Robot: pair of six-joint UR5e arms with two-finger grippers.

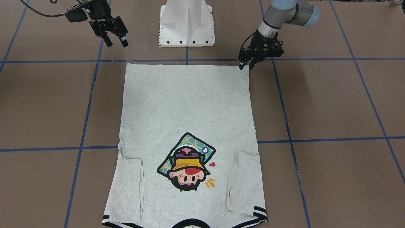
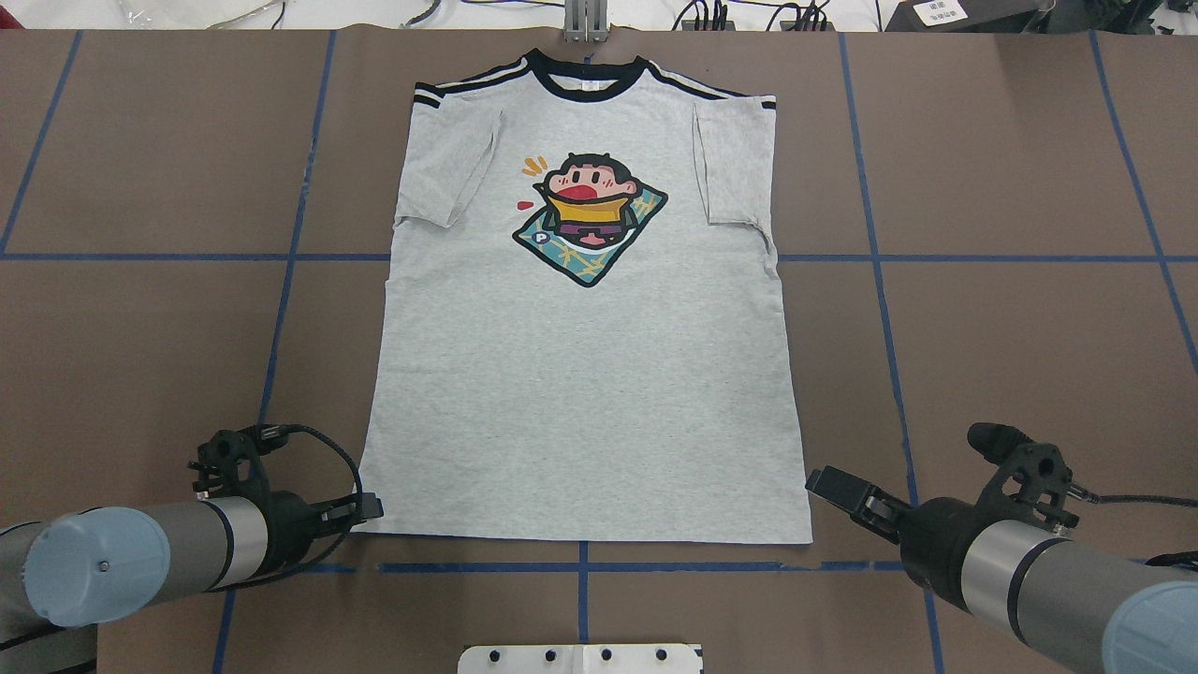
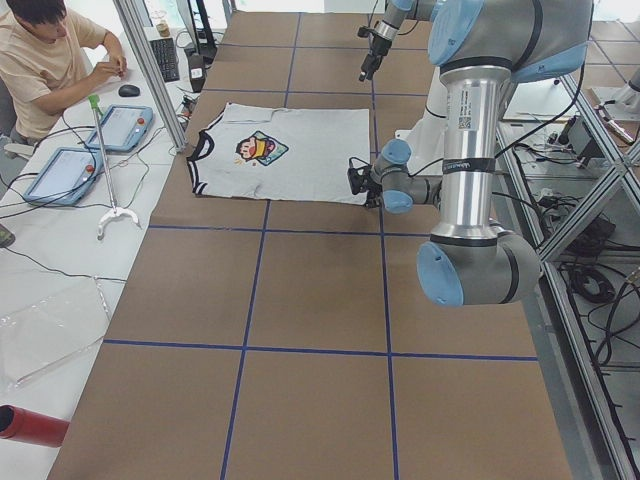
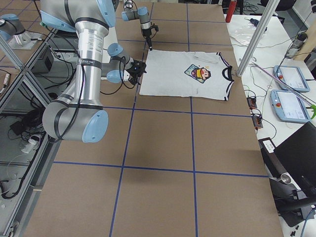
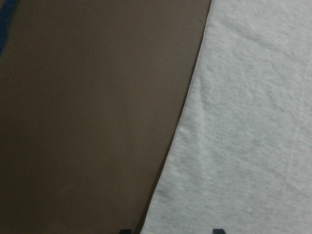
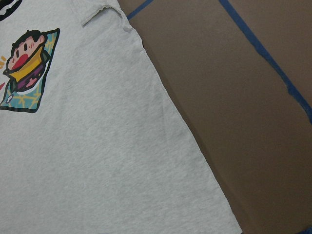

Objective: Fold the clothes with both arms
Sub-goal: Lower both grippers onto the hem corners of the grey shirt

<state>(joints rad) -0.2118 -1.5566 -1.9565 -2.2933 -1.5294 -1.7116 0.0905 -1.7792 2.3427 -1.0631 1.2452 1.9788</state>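
In the front-facing view the T-shirt (image 1: 190, 107) lies flat and print-up on the matte brown table (image 1: 332, 104). Its long axis runs top to bottom, hem at the top, black collar at the bottom edge, sleeves tucked inward. The heather knit is smooth, barely creased. The left gripper (image 1: 246, 66), upper right, sits at a hem corner with its fingers slightly apart. The right gripper (image 1: 117, 43), upper left, hangs clear of the cloth, fingers spread. A white pedestal (image 1: 186, 23) stands between them.

Overhead, the collar is at the top and blue tape lines (image 2: 880, 257) grid the table.

From the left side, an operator (image 3: 50, 60) sits upper left beside tablets (image 3: 125, 125).

In the left wrist view, the shirt's edge runs between two fingertips (image 5: 217, 231), unpinched.

In the right wrist view, cloth fills the left and bare table the right.
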